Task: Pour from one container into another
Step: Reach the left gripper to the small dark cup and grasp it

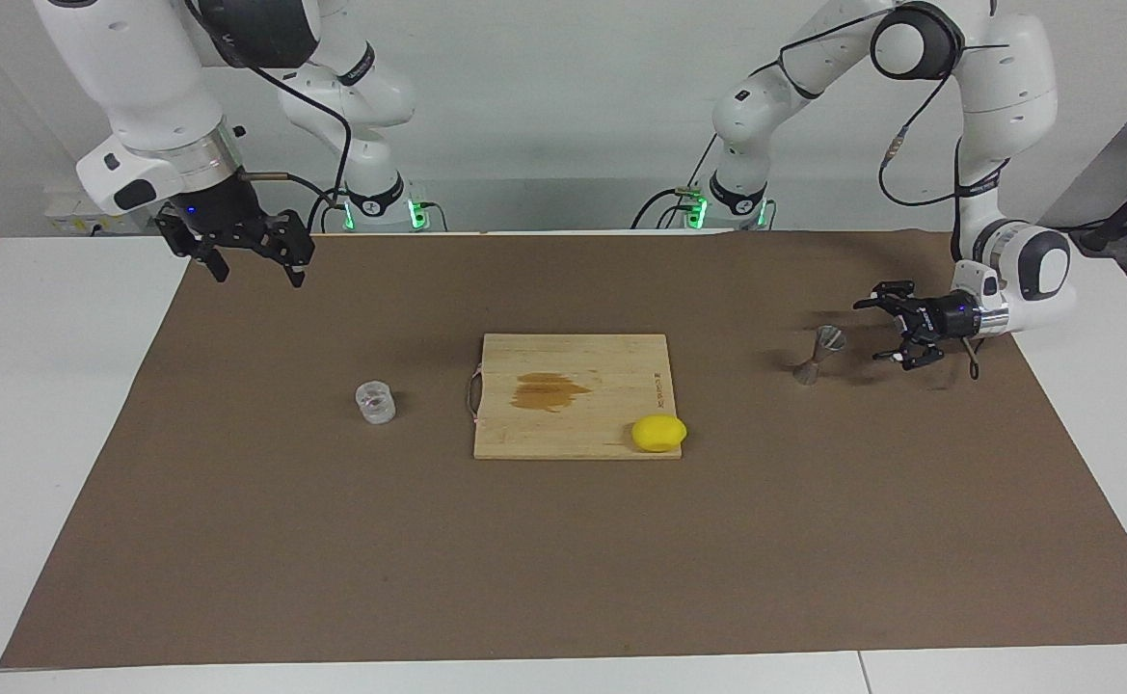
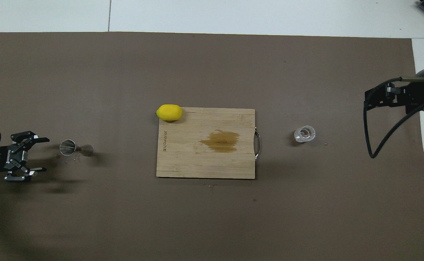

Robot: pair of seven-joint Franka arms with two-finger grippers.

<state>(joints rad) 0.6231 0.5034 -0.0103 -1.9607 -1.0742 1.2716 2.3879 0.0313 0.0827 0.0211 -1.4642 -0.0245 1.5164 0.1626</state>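
The clear glass cup [image 1: 375,402] stands on the brown mat toward the right arm's end of the table; it also shows in the overhead view [image 2: 304,133]. The grey metal jigger [image 1: 818,355] stands on the mat toward the left arm's end, also seen from above [image 2: 74,148]. My left gripper [image 1: 879,331] is open, held low and level, pointing at the jigger with a short gap between them; from above it [image 2: 45,154] is empty. My right gripper [image 1: 259,275] is open and empty, raised over the mat's corner near its base, well apart from the cup.
A wooden cutting board [image 1: 573,453] with a brown stain and a metal handle lies mid-table between cup and jigger. A yellow lemon [image 1: 658,433] rests at its corner toward the left arm's end. The brown mat [image 1: 563,578] covers most of the table.
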